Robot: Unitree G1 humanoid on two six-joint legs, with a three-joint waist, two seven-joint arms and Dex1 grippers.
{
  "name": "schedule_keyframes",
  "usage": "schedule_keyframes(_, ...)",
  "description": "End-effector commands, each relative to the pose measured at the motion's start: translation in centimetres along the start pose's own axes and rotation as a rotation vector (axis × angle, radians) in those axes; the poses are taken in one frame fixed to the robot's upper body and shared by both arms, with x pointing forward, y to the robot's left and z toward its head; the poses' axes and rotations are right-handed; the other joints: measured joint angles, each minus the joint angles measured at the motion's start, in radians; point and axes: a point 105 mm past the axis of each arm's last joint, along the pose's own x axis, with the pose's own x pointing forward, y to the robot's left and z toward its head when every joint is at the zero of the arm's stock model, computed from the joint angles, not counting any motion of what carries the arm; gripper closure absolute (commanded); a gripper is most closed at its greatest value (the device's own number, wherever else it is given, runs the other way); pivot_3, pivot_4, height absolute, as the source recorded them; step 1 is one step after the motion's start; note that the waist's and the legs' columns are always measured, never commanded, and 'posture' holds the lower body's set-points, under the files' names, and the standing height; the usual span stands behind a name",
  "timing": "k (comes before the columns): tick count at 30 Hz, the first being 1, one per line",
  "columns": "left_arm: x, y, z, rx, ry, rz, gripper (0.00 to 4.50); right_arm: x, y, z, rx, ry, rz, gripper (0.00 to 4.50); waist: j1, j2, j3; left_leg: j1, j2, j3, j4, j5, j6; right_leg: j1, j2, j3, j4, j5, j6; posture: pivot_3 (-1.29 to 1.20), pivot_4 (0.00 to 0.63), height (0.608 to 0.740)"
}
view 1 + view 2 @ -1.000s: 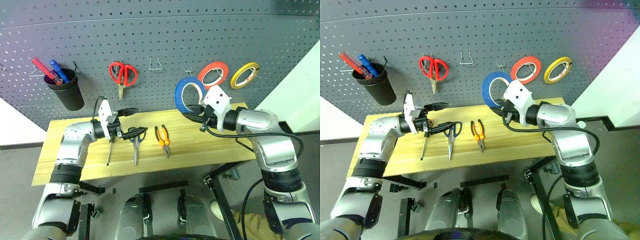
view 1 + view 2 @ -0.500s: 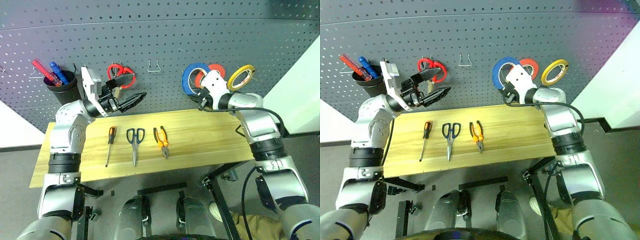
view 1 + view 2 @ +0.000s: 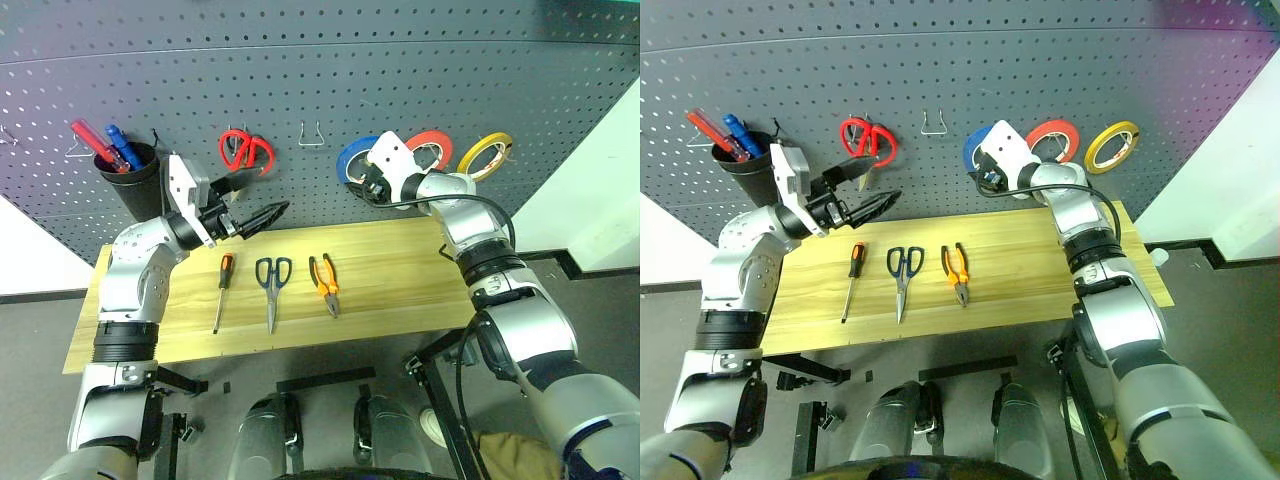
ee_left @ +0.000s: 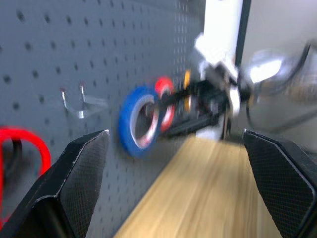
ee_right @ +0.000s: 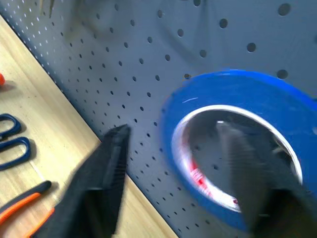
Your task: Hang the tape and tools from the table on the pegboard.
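I see right gripper (image 5: 171, 181) spread around blue tape (image 5: 233, 148) at pegboard (image 3: 400, 70); left gripper (image 3: 262, 205) released, empty.

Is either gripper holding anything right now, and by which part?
Left gripper: open, holding nothing. Right gripper: fingers straddle the blue tape's rim at the pegboard; whether they grip it cannot be told.

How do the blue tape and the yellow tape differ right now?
The blue tape is a broader band; the yellow tape is a thinner ring. The blue tape sits left of the red-orange roll, the yellow tape right of it. The right gripper is at the blue tape, one of its fingers through the core and the other outside; nothing is near the yellow tape. Both are against the pegboard, above the table.
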Motion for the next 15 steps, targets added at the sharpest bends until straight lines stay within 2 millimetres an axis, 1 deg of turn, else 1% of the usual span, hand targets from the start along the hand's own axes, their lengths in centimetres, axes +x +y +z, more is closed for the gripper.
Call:
schedule_keyframes(1, -0.9, -0.2, -1.4, 0.068, 0.109, -0.01, 0.0, -2.6, -0.2, 0.2, -0.003, 0.017, 0.022, 0.4, 0.004, 0.0, -0.004, 0.0, 0.0, 0.0, 0.0, -0.001, -0.001, 0.0, 0.0, 0.0, 0.0, 0.0, 0.0, 0.11, 0.048, 0.74)
schedule_keyframes(4, -1.7, -0.7, -2.9, 0.064, 0.196, -0.031, 0.0, -4.8, 0.8, 0.7, 0.065, 0.012, 0.054, 0.4, 0.008, -0.001, -0.008, 0.0, 0.001, -0.001, 0.0, -0.001, -0.002, -0.001, -0.001, 0.0, 0.0, 0.0, 0.0, 0.1, 0.059, 0.74)
schedule_keyframes(6, -2.5, -0.9, -4.1, 0.083, 0.265, -0.05, 0.0, -6.1, 2.3, 1.4, 0.103, -0.013, 0.096, 0.4, 0.005, 0.0, -0.009, 0.0, 0.002, -0.003, 0.0, -0.002, -0.002, -0.001, -0.001, 0.001, 0.0, 0.0, 0.0, 0.09, 0.069, 0.74)
schedule_keyframes(8, -2.8, -0.6, -5.0, 0.143, 0.31, -0.027, 0.0, -6.5, 4.0, 1.4, 0.152, -0.012, 0.126, 0.4, 0.001, 0.001, -0.01, 0.0, 0.002, -0.003, 0.0, -0.002, -0.002, -0.002, -0.002, 0.001, 0.0, 0.0, -0.001, 0.08, 0.082, 0.74)
schedule_keyframes(10, -2.9, -0.7, -5.6, 0.15, 0.329, -0.029, 0.0, -6.0, 5.9, 0.8, 0.247, 0.008, 0.157, 0.4, -0.004, 0.001, -0.011, 0.002, 0.003, -0.003, 0.0, -0.002, -0.002, -0.002, -0.001, 0.001, 0.0, 0.0, -0.001, 0.07, 0.097, 0.74)
schedule_keyframes(12, -2.9, -0.6, -6.3, 0.139, 0.364, -0.025, 0.0, -4.9, 7.5, -0.1, 0.357, 0.059, 0.173, 0.02, -0.004, 0.001, -0.01, 0.004, 0.004, -0.003, -0.001, -0.004, 0.001, -0.001, -0.001, 0.002, 0.0, 0.0, -0.002, 0.07, 0.116, 0.74)
schedule_keyframes(15, -3.3, -0.9, -7.6, 0.132, 0.441, -0.037, 0.0, -3.3, 9.1, -1.3, 0.499, 0.148, 0.172, 0.01, -0.001, 0.002, -0.01, 0.006, 0.005, -0.003, -0.001, -0.005, 0.003, -0.001, -0.002, 0.002, 0.0, -0.001, -0.005, 0.07, 0.146, 0.74)
